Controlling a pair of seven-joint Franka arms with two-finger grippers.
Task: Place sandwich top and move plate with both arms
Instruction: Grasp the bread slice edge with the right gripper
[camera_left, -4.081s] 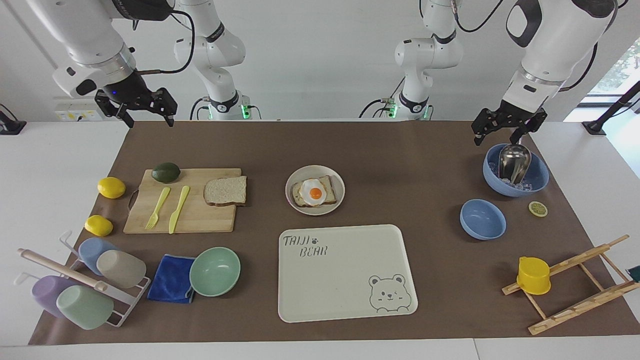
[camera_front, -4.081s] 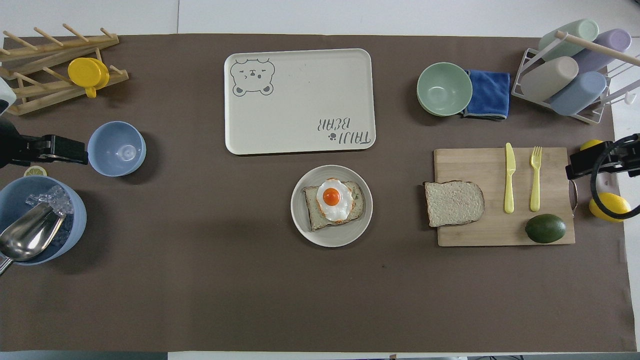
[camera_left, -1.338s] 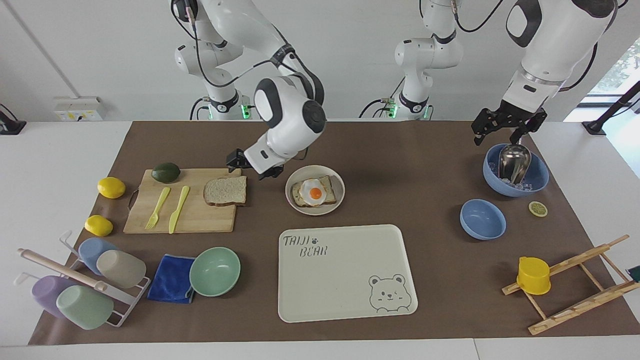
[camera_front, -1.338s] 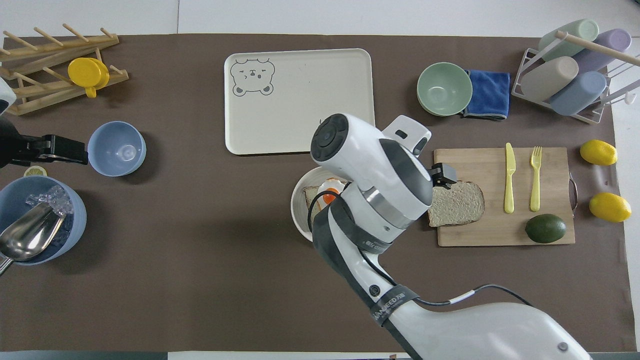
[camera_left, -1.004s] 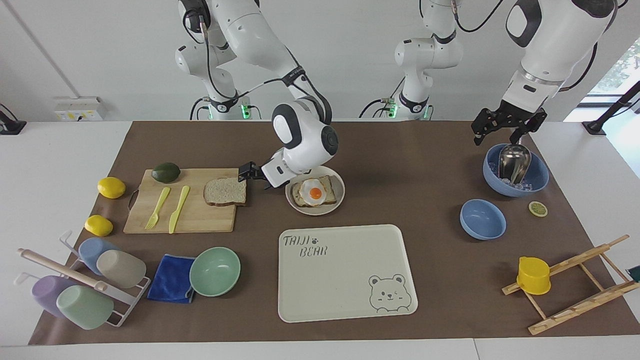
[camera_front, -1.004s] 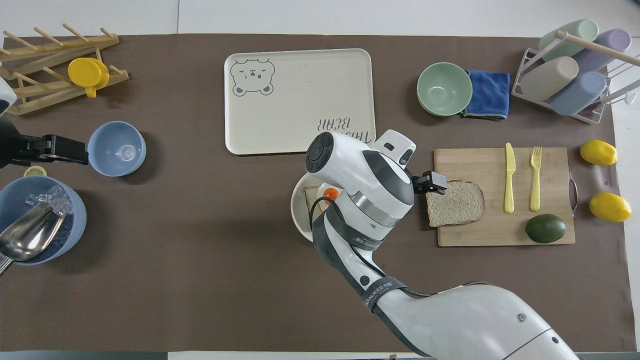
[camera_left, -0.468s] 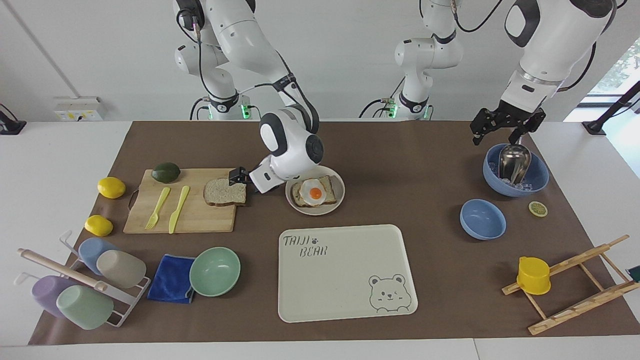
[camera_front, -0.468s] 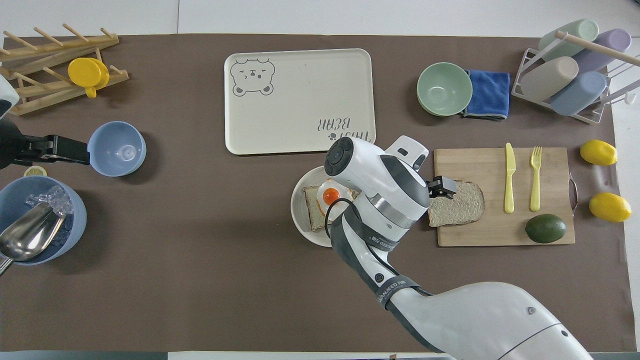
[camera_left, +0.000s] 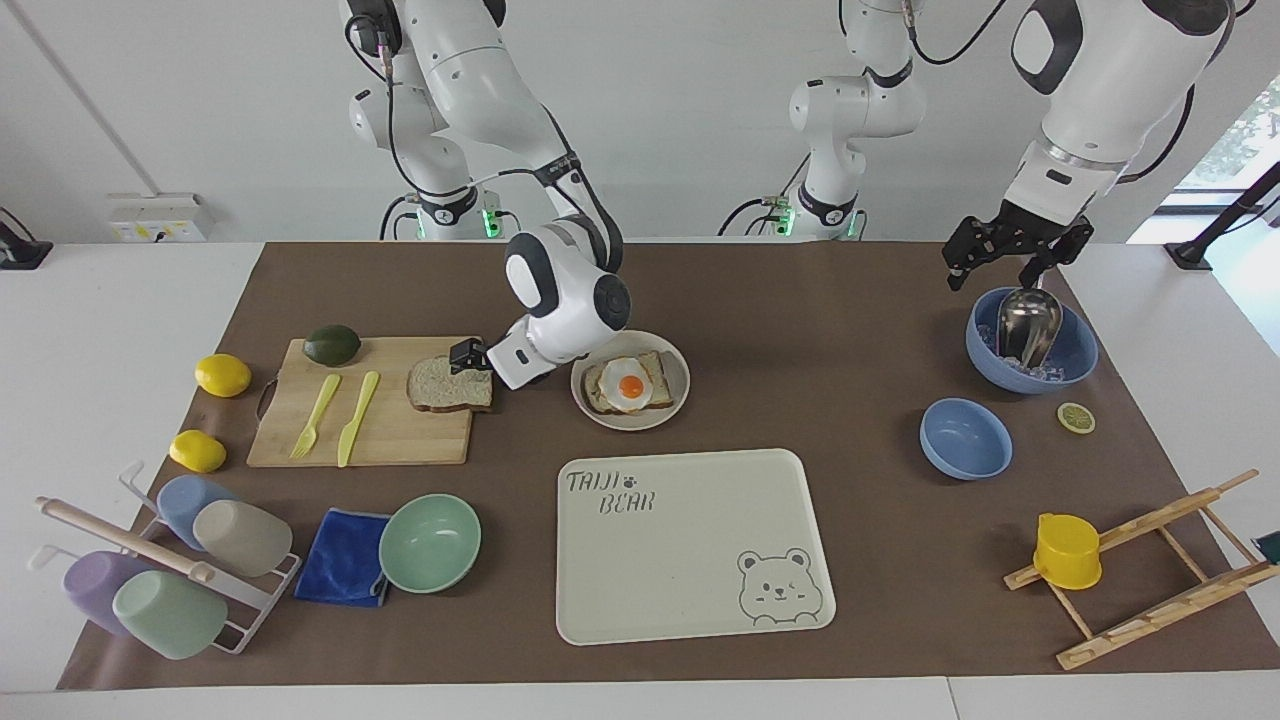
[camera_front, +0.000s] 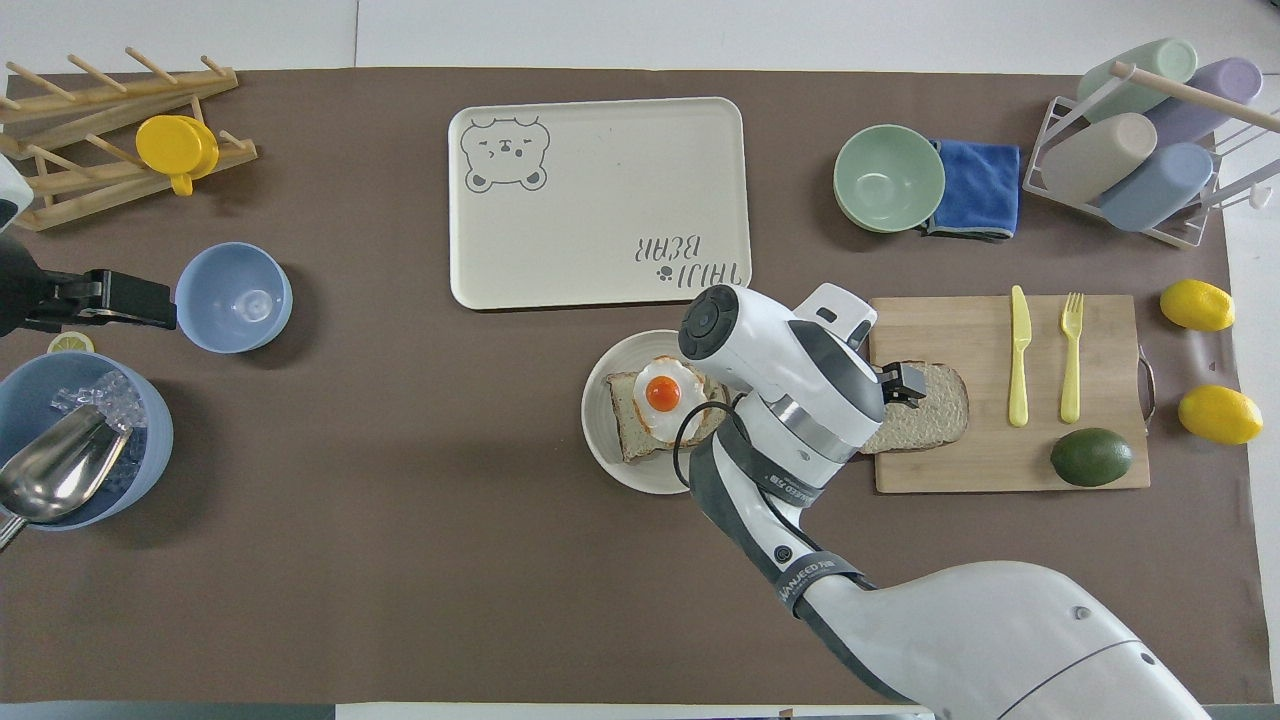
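Observation:
The sandwich top (camera_left: 448, 385) (camera_front: 932, 412), a speckled brown-crusted slice, lies flat on the wooden cutting board (camera_left: 400, 435) (camera_front: 1000, 465). My right gripper (camera_left: 467, 357) (camera_front: 906, 383) is open and low at the slice's edge toward the plate, reaching sideways from above the plate. The round cream plate (camera_left: 630, 422) (camera_front: 610, 452) holds a bread slice with a fried egg (camera_left: 630, 385) (camera_front: 662, 394); the right arm's wrist covers part of it in the overhead view. My left gripper (camera_left: 995, 270) (camera_front: 150, 300) waits open above a small empty blue bowl (camera_left: 1075, 355).
The bear tray (camera_left: 690, 550) lies farther from the robots than the plate. Yellow fork, knife and an avocado (camera_left: 332, 344) share the board. Two lemons, a cup rack, a blue cloth and a mint bowl (camera_left: 430, 542) crowd the right arm's end. A second blue bowl (camera_left: 965, 438) and wooden rack stand at the left arm's end.
The right arm swung in from its end of the table, dropped beside the plate, then slid its gripper onto the slice's edge. The left arm has not moved.

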